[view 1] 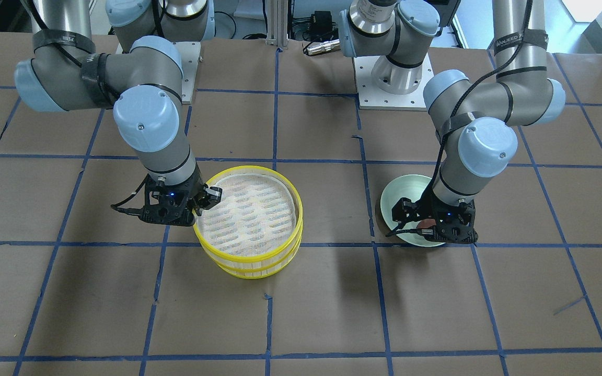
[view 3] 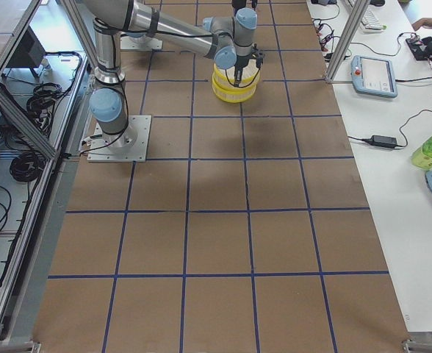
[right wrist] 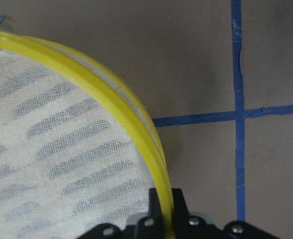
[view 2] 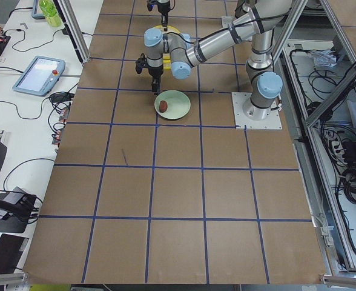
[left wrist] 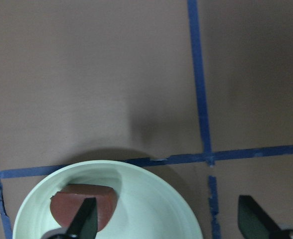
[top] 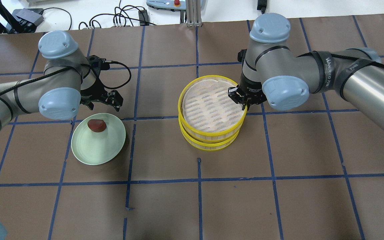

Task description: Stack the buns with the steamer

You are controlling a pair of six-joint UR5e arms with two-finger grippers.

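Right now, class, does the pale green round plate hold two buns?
No, the overhead view shows only one reddish-brown oval bun lying on the pale green round plate.

A light green plate (view 2: 180, 109) sits on the brown counter (view 2: 178, 200) with blue lines (view 2: 154, 151). A red-brown bun (view 2: 163, 107) lies on it. The left gripper (view 2: 155, 90), on the near arm, points down at the plate's edge. Far behind, a bit of the yellow steamer (view 2: 168, 29) shows.
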